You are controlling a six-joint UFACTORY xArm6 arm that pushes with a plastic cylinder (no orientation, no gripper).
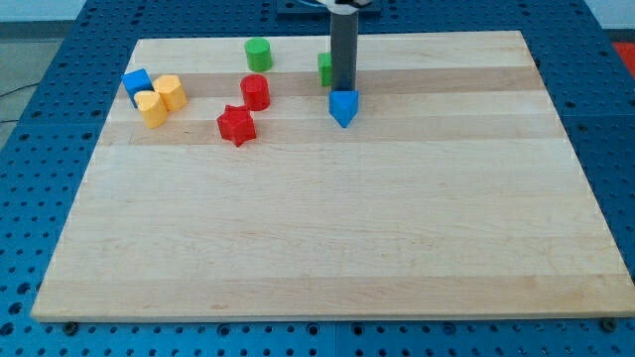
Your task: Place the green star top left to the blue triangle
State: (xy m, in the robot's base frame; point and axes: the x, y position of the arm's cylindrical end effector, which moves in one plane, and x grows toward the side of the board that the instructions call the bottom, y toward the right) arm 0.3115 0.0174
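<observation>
My tip sits touching the blue triangle, hiding most of the green star. No pincer fitted. Risk: any nearward push displaces the triangle.

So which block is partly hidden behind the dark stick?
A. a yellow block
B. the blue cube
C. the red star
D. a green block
D: only a sliver of the green block peeks out at the left of the stick, above the blue triangle.
</observation>
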